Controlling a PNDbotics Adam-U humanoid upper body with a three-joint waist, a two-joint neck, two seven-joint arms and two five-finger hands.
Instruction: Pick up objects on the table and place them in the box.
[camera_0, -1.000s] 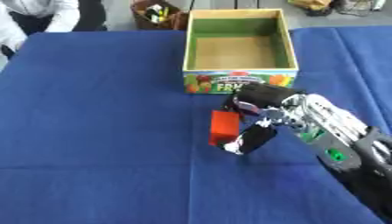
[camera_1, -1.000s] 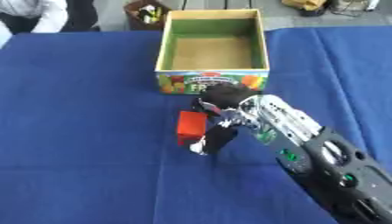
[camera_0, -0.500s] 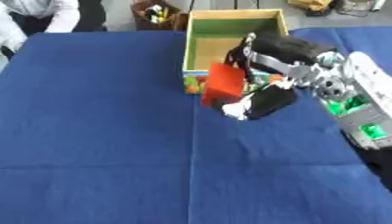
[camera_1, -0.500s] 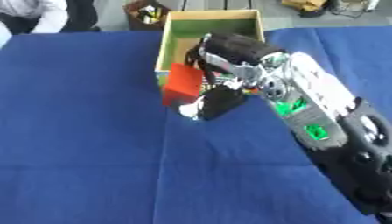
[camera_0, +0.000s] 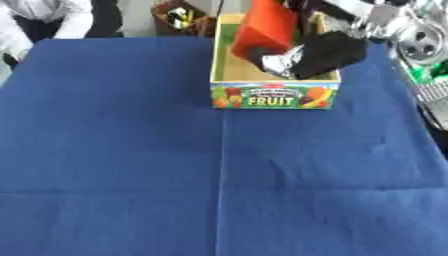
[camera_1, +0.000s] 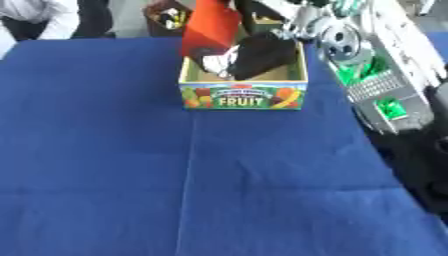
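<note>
Right hand (camera_0: 319, 52) holding a red block (camera_0: 265, 25) above the open fruit box (camera_0: 273, 95) on a blue-covered table (camera_0: 175, 175).

The hand's fingers are curled around the red block, which hangs tilted over the box's opening, clear of the cloth; whether it touches the box's rim cannot be told. The box, printed with fruit pictures and the word FRUIT, stands near the table's far edge. The blue cloth lies flat, with faint fold creases crossing it. Beyond the far edge stands a brown container (camera_0: 181, 17) of small items on a pale floor. The robot's silver-and-green right forearm (camera_1: 376, 70) enters from the upper right. The left hand appears in neither view.
</note>
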